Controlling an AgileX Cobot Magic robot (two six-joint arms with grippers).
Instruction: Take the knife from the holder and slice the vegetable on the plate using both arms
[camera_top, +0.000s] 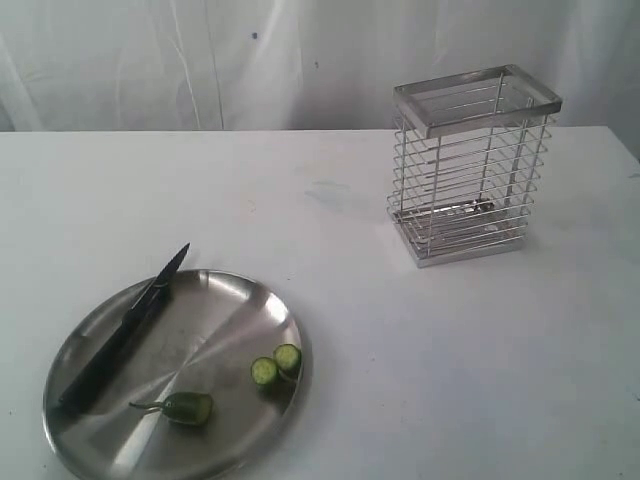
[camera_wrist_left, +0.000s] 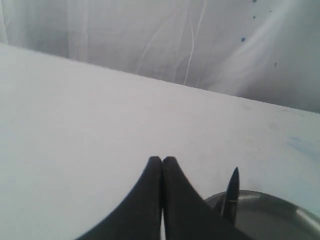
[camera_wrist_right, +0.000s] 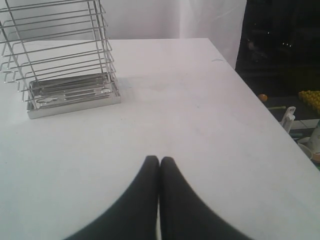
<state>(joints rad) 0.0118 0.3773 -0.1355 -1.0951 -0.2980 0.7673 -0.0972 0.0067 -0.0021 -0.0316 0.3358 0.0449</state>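
The steel plate (camera_top: 230, 300) lies at the front left of the table. On its left side rests the black-handled knife (camera_top: 125, 330), its tip poking past the rim. The vegetable is cut: a stemmed green end (camera_top: 186, 407) and two round slices (camera_top: 275, 365) lie near the plate's front right. The wire holder (camera_top: 470, 165) stands empty at the back right. Neither arm shows in the exterior view. My left gripper (camera_wrist_left: 162, 159) is shut with nothing in it, the knife tip (camera_wrist_left: 233, 187) and plate rim (camera_wrist_left: 280, 200) beside it. My right gripper (camera_wrist_right: 159, 159) is shut, empty, short of the holder (camera_wrist_right: 65, 65).
White cloth hangs behind the table. In the right wrist view the table's edge (camera_wrist_right: 260, 105) drops off to a dark area holding small objects (camera_wrist_right: 300, 120).
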